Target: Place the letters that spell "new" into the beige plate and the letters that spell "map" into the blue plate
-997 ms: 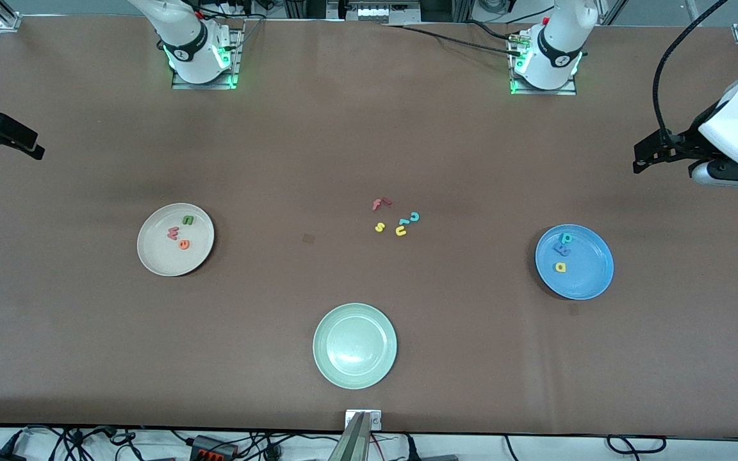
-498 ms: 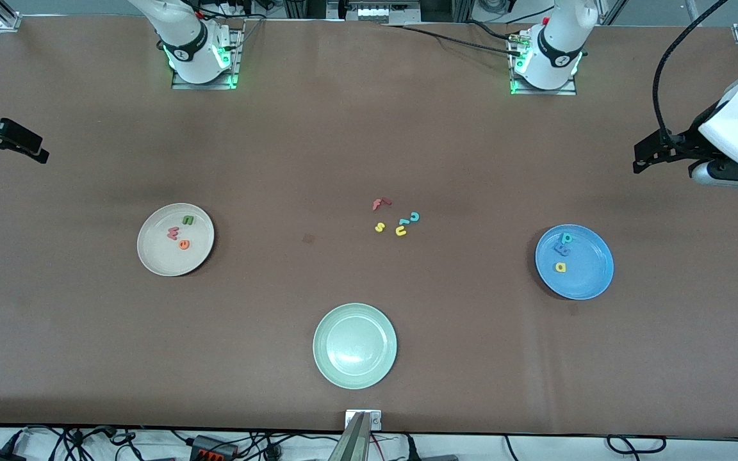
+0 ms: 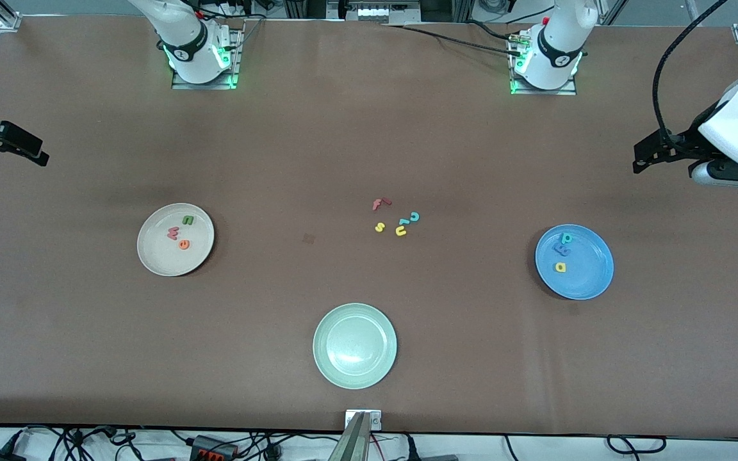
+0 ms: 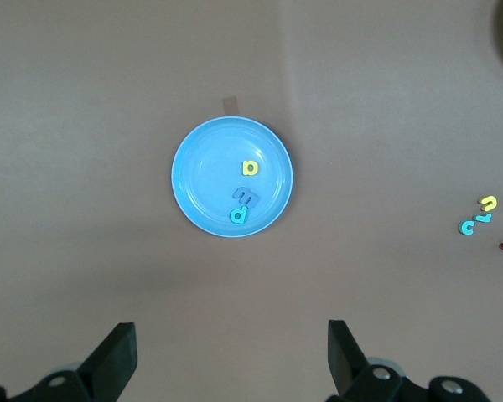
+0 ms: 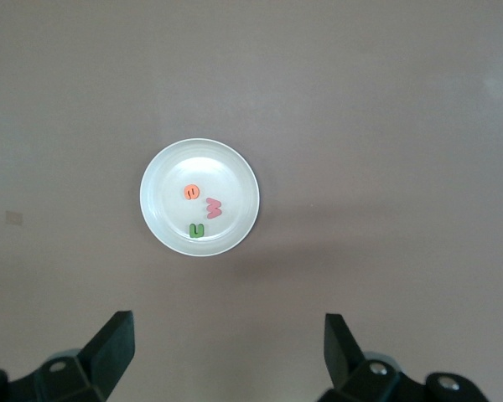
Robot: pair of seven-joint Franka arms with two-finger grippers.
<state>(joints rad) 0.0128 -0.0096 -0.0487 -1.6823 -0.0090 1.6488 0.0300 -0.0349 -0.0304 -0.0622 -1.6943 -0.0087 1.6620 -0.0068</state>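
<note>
So the round shallow cream-beige plate (image 3: pixel 175 239) toward the right arm's end of the table has all three of its tiny foam letters in it: the dark green n (image 3: pixel 188 219), the pinkish-red w (image 3: pixel 172 233) and the orange e (image 3: pixel 183 244), bunched close together near the middle. The round bright blue plate (image 3: pixel 574 261) toward the left arm's end holds the teal p (image 3: pixel 566 239), the blue m (image 3: pixel 561 248) touching it, and the yellow a (image 3: pixel 560 267) a little apart from those two.

The bigger pale green plate (image 3: pixel 355 346) sits nearer the front camera, between the other two, with nothing in it. Out on the bare brown table (image 3: pixel 369 128) there's a little cluster: red f (image 3: pixel 380 203), yellow s (image 3: pixel 379 226), yellow u (image 3: pixel 401 230) and teal c (image 3: pixel 414 217).

Both arms are pulled back. The left gripper (image 4: pixel 231 356) hangs high over its end of the table, jaws spread wide and holding nothing; same for the right gripper (image 5: pixel 228 352) over its end.
</note>
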